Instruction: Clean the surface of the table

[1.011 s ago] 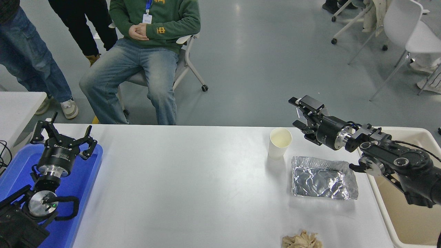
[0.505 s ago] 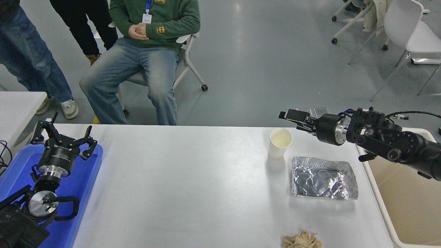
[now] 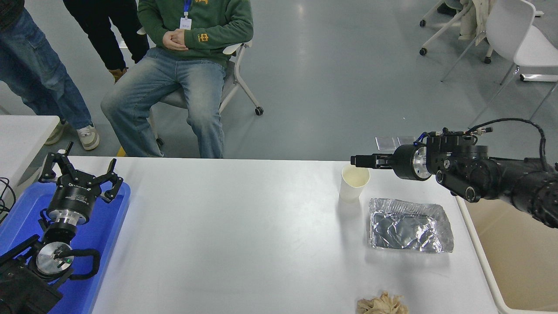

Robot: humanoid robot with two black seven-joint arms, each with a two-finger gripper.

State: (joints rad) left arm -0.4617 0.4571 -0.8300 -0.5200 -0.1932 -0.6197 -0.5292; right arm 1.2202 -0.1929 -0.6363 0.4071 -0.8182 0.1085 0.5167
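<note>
Table surface (image 3: 244, 235): we record a wide matte-white top filling the lower half of the view, its far edge running beneath the seated person's knees. Near the far right corner we find a white paper cup (image 3: 353, 182), upright and open-mouthed. Just beside it, toward the near right, lies a crumpled foil tray (image 3: 409, 225), apart from the cup by a narrow strip of bare tabletop. At the near edge, right of centre, sits a crumpled beige paper wad (image 3: 382, 304), partly cut off by the frame.

The right gripper (image 3: 358, 160) reaches in from the right edge, slanted downward above the table, its tip just over the cup's far rim; we see it edge-on and cannot tell how its jaws stand, nor whether it touches the cup. The left gripper (image 3: 80, 172) is parked at the near left over a blue tray (image 3: 114, 226), its fingers spread wide and holding nothing.

Against the table's right edge stands a cream plastic bin (image 3: 510, 261). A corner of a smaller white table (image 3: 22, 139) shows at the left.

Beyond the far edge we note a person (image 3: 192, 56) in a green sweatshirt and jeans seated on a wheeled chair, hands clasped, with two further people standing at the upper left. White chairs (image 3: 518, 39) stand at the upper right.
</note>
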